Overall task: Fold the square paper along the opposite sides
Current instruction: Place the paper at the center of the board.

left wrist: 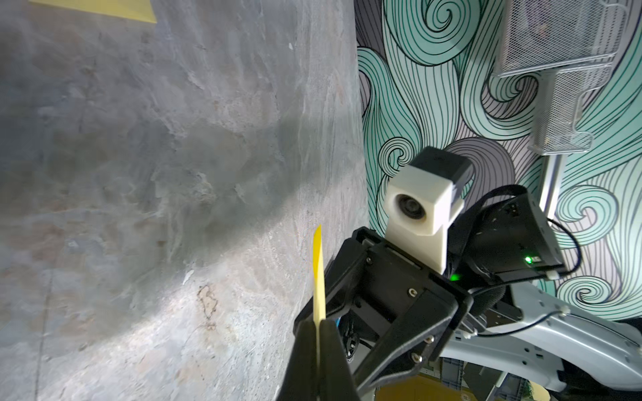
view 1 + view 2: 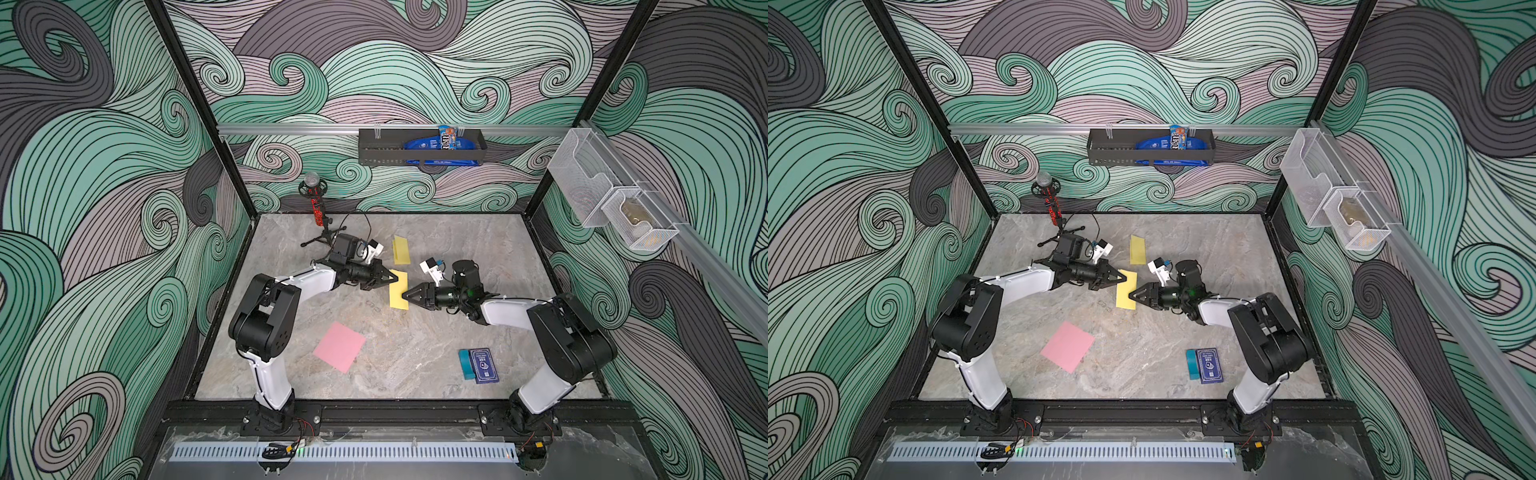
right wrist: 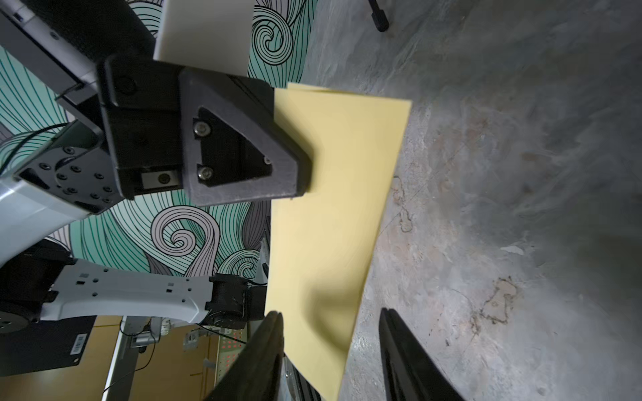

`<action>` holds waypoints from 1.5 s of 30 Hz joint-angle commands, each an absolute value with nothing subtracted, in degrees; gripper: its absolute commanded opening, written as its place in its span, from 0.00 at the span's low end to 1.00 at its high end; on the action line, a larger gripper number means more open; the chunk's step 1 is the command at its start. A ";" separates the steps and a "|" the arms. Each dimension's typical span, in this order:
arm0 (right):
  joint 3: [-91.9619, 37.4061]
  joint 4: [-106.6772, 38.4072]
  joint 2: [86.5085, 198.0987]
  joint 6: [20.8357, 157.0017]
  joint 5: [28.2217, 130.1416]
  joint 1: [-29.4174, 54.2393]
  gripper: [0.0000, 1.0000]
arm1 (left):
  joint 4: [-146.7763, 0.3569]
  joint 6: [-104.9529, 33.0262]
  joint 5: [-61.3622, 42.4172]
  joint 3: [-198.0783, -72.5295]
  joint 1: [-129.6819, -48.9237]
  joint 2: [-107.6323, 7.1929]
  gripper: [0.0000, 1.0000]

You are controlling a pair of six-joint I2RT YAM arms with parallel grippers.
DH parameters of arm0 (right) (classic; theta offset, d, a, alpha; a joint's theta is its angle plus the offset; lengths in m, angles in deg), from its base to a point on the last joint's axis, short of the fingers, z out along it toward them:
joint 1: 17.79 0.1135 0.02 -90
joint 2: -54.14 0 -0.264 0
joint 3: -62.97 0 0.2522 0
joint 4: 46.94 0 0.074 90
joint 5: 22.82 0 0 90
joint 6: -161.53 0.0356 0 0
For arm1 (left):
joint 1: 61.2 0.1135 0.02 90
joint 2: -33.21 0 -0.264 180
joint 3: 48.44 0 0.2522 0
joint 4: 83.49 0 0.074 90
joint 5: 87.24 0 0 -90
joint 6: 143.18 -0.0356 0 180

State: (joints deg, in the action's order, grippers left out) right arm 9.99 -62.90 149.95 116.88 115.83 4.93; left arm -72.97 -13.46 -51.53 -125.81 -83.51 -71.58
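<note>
yellow paper (image 2: 397, 291), pink sheet (image 2: 339, 347)

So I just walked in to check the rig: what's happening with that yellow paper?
The left gripper is shut on one edge of a folded yellow paper. The right gripper faces it from the opposite side with its jaws apart, not clamping the sheet. Another folded yellow paper lies farther back on the table, and a pink square paper lies flat and unfolded nearer the front.
</note>
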 commanded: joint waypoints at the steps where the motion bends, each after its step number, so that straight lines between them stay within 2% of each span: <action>1: 11.51 -69.72 150.95 121.96 118.69 4.40 0.45 | -76.85 -11.17 -54.29 -124.80 -83.53 -71.03 0.00; 6: 12.15 -75.18 151.57 125.66 118.34 3.96 0.31 | -76.52 -11.43 -54.20 -124.69 -83.44 -70.51 0.00; 10: 11.10 -74.51 151.57 125.99 117.90 3.33 0.15 | -76.24 -11.78 -53.98 -124.65 -83.44 -70.46 0.00; 14: 9.92 -72.45 151.61 125.21 118.04 2.83 0.04 | -76.06 -12.12 -53.58 -125.04 -83.42 -70.51 0.00; 15: 9.40 -71.03 151.69 124.34 117.93 2.59 0.02 | -75.77 -12.29 -53.43 -125.36 -83.44 -70.51 0.01; 16: 8.79 -68.99 151.70 123.38 117.65 2.36 0.01 | -75.15 -12.76 -53.28 -125.83 -83.44 -70.67 0.11; 17: 8.25 -67.13 151.79 122.60 117.39 2.13 0.00 | -74.01 -13.48 -52.97 -126.51 -83.44 -70.68 0.21; 19: 6.50 -62.03 152.16 119.72 117.42 1.46 0.00 | -70.74 -15.64 -51.31 -127.74 -83.27 -70.49 0.34; 22: 3.54 -55.37 152.93 114.42 115.76 -1.33 0.00 | -68.51 -17.68 -49.40 -127.47 -82.75 -68.88 0.48; 24: 0.43 -51.70 155.40 111.79 114.74 -4.05 0.00 | -66.85 -19.13 -47.95 -126.59 -82.41 -67.16 0.51; 30: -18.16 -40.13 166.74 103.17 107.15 -9.68 0.00 | -58.62 -24.73 -41.00 -124.38 -82.39 -62.28 0.50; 36: -38.17 -26.60 178.77 95.12 103.67 -12.85 0.02 | -59.77 -25.76 -39.58 -119.36 -82.36 -59.11 0.49; 45: -54.68 -15.10 190.47 89.37 103.65 -13.21 0.06 | -56.28 -28.51 -36.36 -119.37 -81.94 -58.81 0.46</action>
State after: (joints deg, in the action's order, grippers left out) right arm -51.69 -21.94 188.09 92.92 103.76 -13.47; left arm -57.63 -26.38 -37.78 -118.38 -82.33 -59.67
